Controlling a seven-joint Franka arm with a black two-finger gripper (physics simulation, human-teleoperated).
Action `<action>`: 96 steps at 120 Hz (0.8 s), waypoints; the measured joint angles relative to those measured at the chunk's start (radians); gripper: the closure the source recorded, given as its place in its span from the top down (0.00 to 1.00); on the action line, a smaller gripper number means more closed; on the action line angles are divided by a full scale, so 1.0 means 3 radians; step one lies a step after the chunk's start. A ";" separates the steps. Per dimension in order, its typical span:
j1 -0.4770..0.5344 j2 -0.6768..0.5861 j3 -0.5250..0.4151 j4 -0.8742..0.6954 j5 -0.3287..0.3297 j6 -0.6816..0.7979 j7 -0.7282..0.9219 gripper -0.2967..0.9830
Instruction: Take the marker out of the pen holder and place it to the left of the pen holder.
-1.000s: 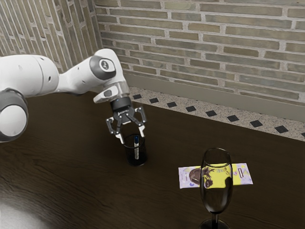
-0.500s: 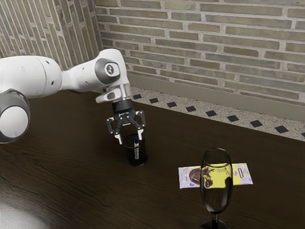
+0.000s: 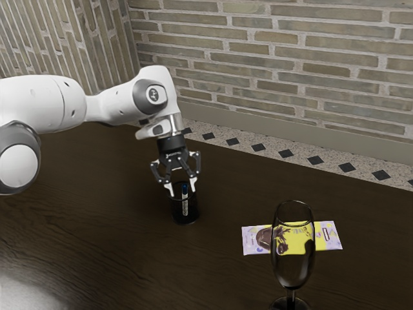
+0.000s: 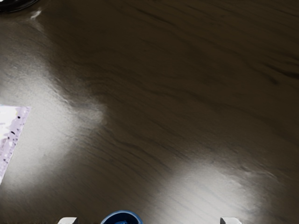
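Observation:
My gripper (image 3: 182, 190) points down over the dark, see-through pen holder (image 3: 185, 214), its fingertips apart at about the rim. Inside the holder stands the marker (image 3: 185, 201), white with a blue upper end, seen between the two fingers. In the wrist view the round blue marker end (image 4: 122, 219) lies between the widely spaced fingertips of the gripper (image 4: 149, 221), closer to one of them, with a gap on each side. How deep the fingertips reach at the holder is hard to tell.
A stemmed glass (image 3: 293, 258) stands at the exterior view's right, in front of a flat purple and yellow packet (image 3: 329, 234) on the dark table (image 3: 116, 219). The wrist view also catches the packet's edge (image 4: 13, 135). Behind the table is a brick wall.
My hand has shifted toward the exterior view's right and, over the last half second, slightly down, bringing the fingertips more evenly around the marker. Holder and marker have not moved.

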 joint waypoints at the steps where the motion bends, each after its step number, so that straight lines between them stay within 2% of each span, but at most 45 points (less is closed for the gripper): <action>1: 0.0000 0.0000 0.0000 0.0000 -0.0001 0.0001 -0.0006 0.49; 36: -0.0007 0.0001 -0.0001 0.0003 -0.0057 0.0026 -0.0200 0.28; 60: 0.0005 -0.0052 0.0001 -0.0004 -0.0072 0.0039 -0.0317 0.20; 96: 0.0165 -0.0900 0.0082 -0.0013 -0.0063 -0.0189 -0.0574 0.16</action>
